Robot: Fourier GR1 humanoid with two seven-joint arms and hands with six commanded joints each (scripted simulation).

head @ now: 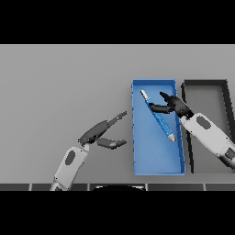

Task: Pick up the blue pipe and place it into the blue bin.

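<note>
The blue pipe (158, 117) lies inside the blue bin (156, 165), slanting from the upper left of the bin floor down toward its right wall, with a pale metal-looking cap at each end. We judge it a stiff, light thing: slim, straight and showing no sag along its length. A smooth round shaft like that will likely roll or slip if pinched near one end, so we would take it at the middle of the blue part, thumb on one side and fingers on the other, across its length (the capped ends look narrower and give less to hold).

Our right hand (173, 105) is over the bin's upper right part, just beside the upper half of the pipe. Its fingers are spread and loose, one pointing up and away, the thumb reaching toward the shaft; we cannot see them wrapped round it, so we read the hand as released. Whether the thumb tip touches the pipe we cannot tell.

Our left hand (103, 133) hangs over the bare grey table (59, 82) left of the bin, fingers straight, thumb apart, holding nothing. A dark bin (205, 82) stands right of the blue one.

With the pipe in the bin, we judge the placing as good as done.
</note>
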